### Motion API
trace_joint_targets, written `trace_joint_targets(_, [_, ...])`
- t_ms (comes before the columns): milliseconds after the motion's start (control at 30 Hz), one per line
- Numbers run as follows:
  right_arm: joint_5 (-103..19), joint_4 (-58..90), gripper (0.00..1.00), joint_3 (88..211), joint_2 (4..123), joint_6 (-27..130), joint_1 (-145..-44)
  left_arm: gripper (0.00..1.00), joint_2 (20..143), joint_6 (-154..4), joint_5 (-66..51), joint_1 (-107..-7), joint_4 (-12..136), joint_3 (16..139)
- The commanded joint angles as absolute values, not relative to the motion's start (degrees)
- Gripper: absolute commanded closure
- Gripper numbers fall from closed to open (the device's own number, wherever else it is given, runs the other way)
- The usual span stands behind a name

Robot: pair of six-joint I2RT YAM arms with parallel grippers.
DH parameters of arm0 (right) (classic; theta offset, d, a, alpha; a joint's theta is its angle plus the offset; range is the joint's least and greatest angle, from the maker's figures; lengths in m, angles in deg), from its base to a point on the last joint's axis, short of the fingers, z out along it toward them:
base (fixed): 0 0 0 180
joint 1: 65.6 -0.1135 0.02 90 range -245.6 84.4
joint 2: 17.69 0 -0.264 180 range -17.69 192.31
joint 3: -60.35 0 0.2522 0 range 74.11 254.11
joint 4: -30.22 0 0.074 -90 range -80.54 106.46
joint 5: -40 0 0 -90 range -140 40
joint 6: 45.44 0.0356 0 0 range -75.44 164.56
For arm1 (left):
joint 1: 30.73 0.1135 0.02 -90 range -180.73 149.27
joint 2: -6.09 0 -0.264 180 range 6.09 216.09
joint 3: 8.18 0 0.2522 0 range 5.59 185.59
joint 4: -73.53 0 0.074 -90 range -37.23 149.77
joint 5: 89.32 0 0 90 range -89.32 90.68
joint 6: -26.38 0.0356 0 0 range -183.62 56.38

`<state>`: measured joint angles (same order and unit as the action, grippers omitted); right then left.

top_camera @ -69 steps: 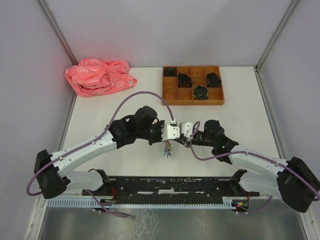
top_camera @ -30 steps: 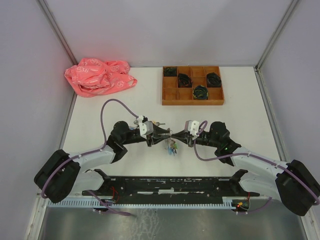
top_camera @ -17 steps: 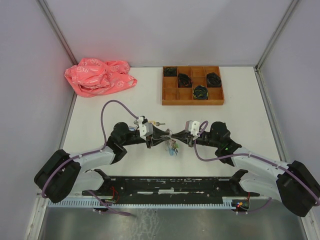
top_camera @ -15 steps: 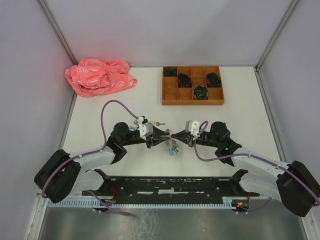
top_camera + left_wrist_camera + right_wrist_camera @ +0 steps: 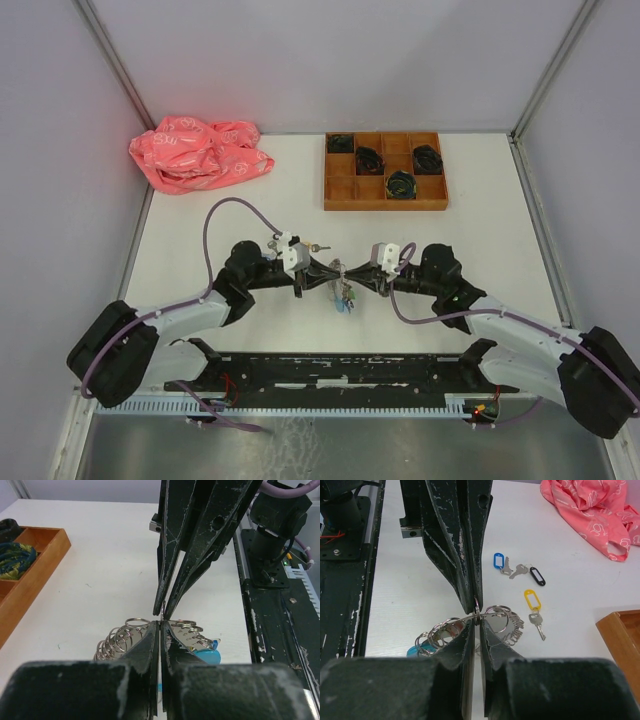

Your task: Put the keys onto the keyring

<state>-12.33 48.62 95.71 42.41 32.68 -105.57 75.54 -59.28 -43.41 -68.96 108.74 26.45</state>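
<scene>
Clamped the left gripper, part-spread a moment before, onto the large silvery metal hoop keyring at frame centre; hold of the right gripper opposite: cannot tell. Left small silver plastic-tagged keys unthreaded on bench.

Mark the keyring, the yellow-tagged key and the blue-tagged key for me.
keyring (image 5: 514,624): right wrist view, on the bunched silver rings.
yellow-tagged key (image 5: 532,599): right wrist view, on its yellow tag.
blue-tagged key (image 5: 498,560): right wrist view, on its blue tag.
</scene>
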Motion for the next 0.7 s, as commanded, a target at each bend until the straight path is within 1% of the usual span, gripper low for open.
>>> trace_joint_targets(0, [-13.09, 44.59, 0.8, 98.5, 38.07, 30.93, -105.3, 0.97, 72.23, -54.91, -41.87, -69.14, 98.52, 31.35])
trace_joint_targets(133, [-14.99, 37.61, 0.68, 99.72, 34.53, 29.34, -105.25, 0.97, 70.22, -47.83, -36.37, -71.97, 85.38, 35.59])
trace_joint_targets(300, [-16.18, 33.64, 0.6, 101.14, 33.45, 27.4, -105.32, 0.97, 69.58, -42.83, -31.36, -75.46, 74.63, 40.36])
trace_joint_targets(433, [-16.23, 30.48, 0.59, 103.33, 35.07, 25.3, -105.26, 0.97, 69.55, -39.76, -27.97, -78.07, 68.46, 43.54])
trace_joint_targets(667, [-13.59, 28.78, 0.61, 105.0, 37.56, 23.61, -105.26, 0.97, 68.74, -38.93, -26.83, -79.21, 66.69, 44.69])
